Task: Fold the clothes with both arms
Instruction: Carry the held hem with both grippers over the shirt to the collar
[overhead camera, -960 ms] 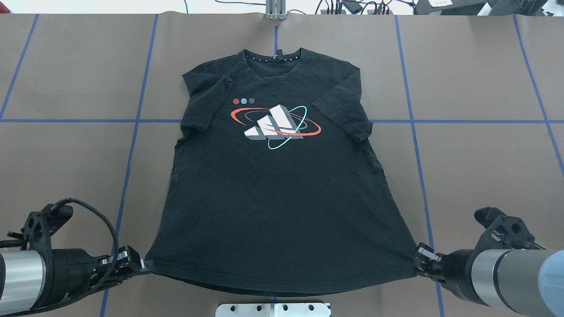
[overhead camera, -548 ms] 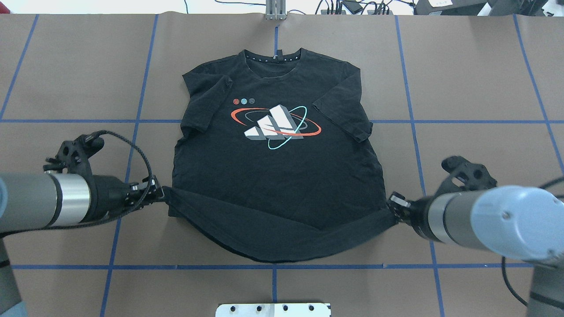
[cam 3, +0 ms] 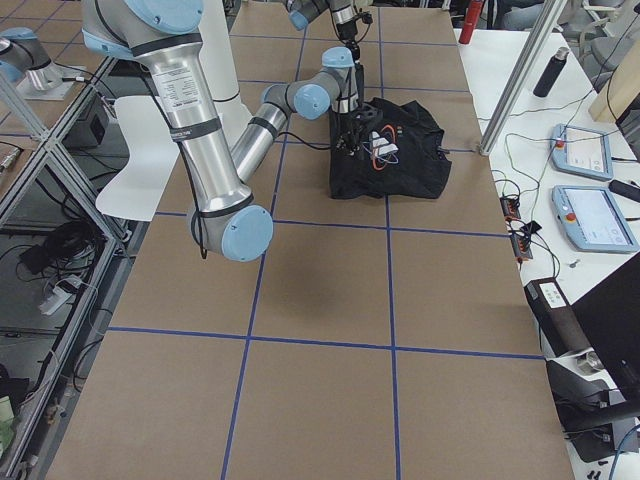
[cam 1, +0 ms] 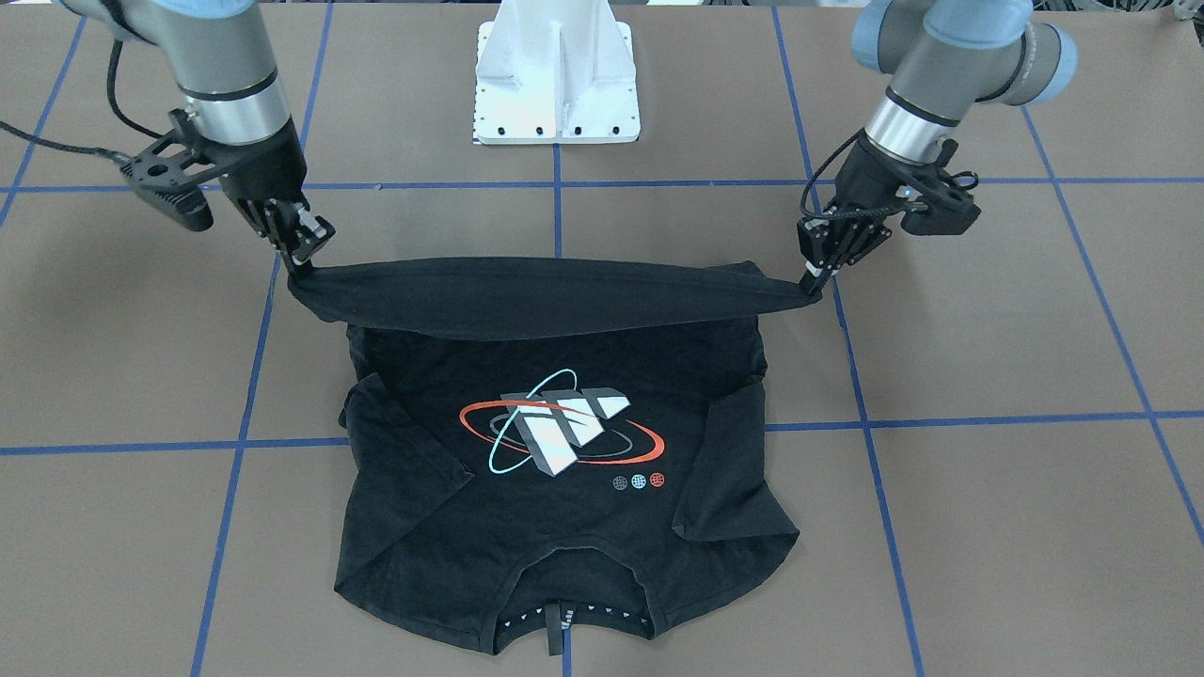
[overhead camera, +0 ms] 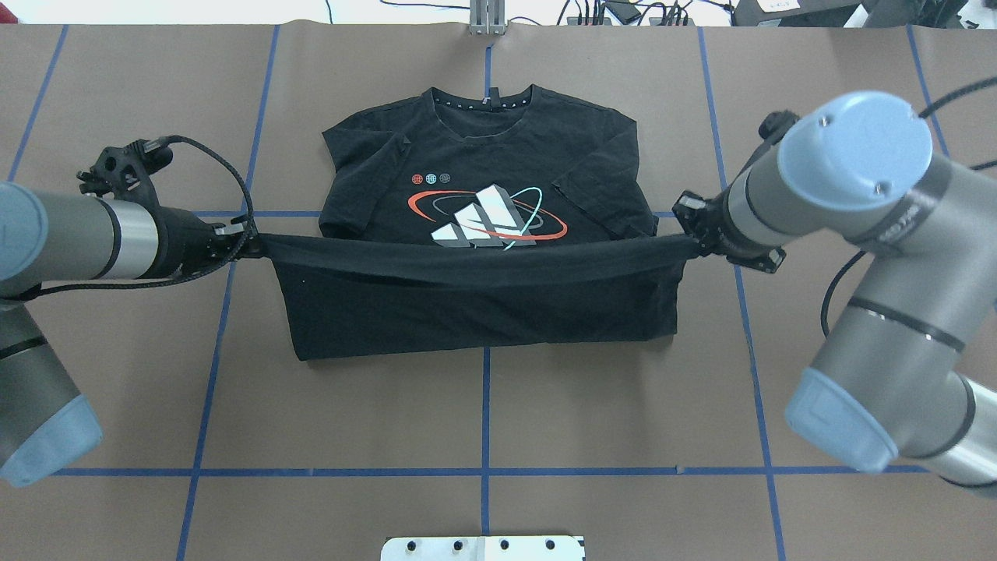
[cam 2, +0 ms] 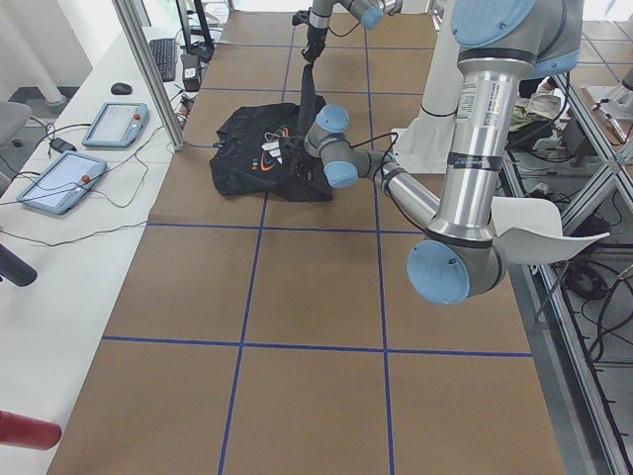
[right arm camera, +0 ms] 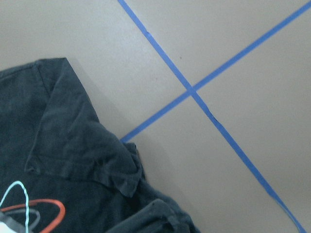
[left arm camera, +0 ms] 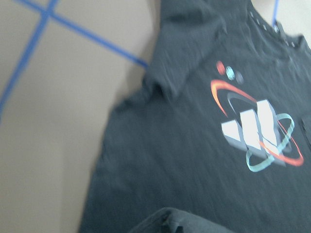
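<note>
- Brown desk (overhead camera: 545,413) carries the T-shirt (overhead camera: 483,304), collar at 12 o'clock.
- Hem corners sit clamped in the left pincer (overhead camera: 253,244) and right pincer (overhead camera: 692,236), over the chest; fold seems half done.

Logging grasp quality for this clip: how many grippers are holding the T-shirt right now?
2. The left gripper pinches the hem corner at the overhead view's left; the right gripper pinches the opposite corner, the hem of the T-shirt stretched between them. Neither is hidden.

Left gripper (cam 1: 813,280) and right gripper (cam 1: 300,265) pinch the T-shirt (cam 1: 564,527) hem taut between them
</note>
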Robot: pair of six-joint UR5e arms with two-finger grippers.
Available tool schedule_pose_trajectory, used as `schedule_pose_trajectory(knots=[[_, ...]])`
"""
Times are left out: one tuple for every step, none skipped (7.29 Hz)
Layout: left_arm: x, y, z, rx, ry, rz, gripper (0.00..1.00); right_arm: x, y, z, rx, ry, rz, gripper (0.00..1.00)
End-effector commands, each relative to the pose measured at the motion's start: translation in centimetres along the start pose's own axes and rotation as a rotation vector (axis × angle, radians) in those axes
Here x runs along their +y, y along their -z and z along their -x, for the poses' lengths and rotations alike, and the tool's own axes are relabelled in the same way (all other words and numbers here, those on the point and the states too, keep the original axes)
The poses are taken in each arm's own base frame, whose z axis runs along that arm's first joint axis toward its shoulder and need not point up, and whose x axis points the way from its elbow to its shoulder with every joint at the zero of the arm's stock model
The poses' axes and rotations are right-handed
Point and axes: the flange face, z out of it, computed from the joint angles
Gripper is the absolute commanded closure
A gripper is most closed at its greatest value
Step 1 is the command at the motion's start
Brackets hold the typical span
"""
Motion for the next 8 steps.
schedule_pose_trajectory(knots=[[-3.0, -2.9, -1.7, -0.012, -0.009, -0.028, 1.0, -4.9, -2.6, 3.9, 0.05, 0.012, -0.028, 1.0], [-5.4, -5.6, -4.0, -0.021, -0.003, -0.044, 1.0, -6.3, -3.4, 5.6, 0.067, 0.005, -0.037, 1.0], [-8.2, -7.3, -5.1, -0.03, -0.014, -0.07, 1.0, -7.2, -5.2, 7.3, 0.091, 0.038, -0.04, 1.0], [-11.3, -7.6, -5.2, -0.031, -0.033, -0.106, 1.0, -9.1, -7.0, 9.3, 0.072, 0.047, -0.051, 1.0], [-13.3, -7.5, -4.9, -0.045, -0.049, -0.129, 1.0, -11.4, -9.7, 9.9, 0.054, 0.045, -0.065, 1.0], [-14.1, -7.2, -5.4, -0.044, -0.049, -0.139, 1.0, -12.7, -10.2, 10.0, 0.021, 0.057, -0.075, 1.0], [-14.1, -7.3, -5.6, -0.041, -0.05, -0.14, 1.0, -12.9, -10.8, 10.2, 0.03, 0.055, -0.075, 1.0], [-14.5, -8.1, -5.7, -0.05, -0.047, -0.14, 1.0, -13.0, -11.1, 10.8, 0.037, 0.053, -0.074, 1.0]])
